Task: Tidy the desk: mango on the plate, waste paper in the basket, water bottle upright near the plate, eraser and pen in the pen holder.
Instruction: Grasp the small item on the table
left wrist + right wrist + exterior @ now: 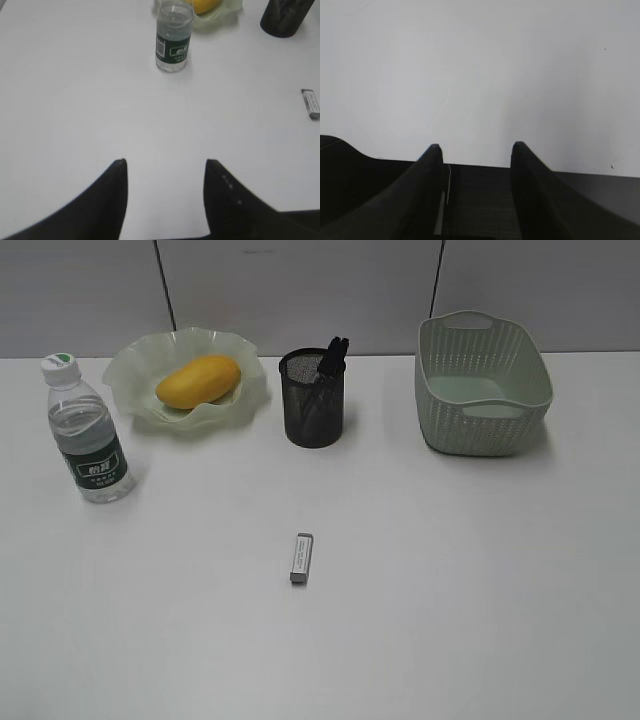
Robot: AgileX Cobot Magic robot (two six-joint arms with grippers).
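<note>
Eraser [301,558] loose on desk [450,590]; mango [198,381] in plate [130,370], pen [331,357] in pen holder [313,410]; both tools [165,167] [476,150] agape, empty.

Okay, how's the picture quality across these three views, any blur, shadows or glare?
Exterior view: sharp, even light, soft shadows beside the pen holder and basket. Left wrist view: soft focus, the water bottle label hazy, the tool dark. Right wrist view: bright bare desk, nothing crisp.
</note>
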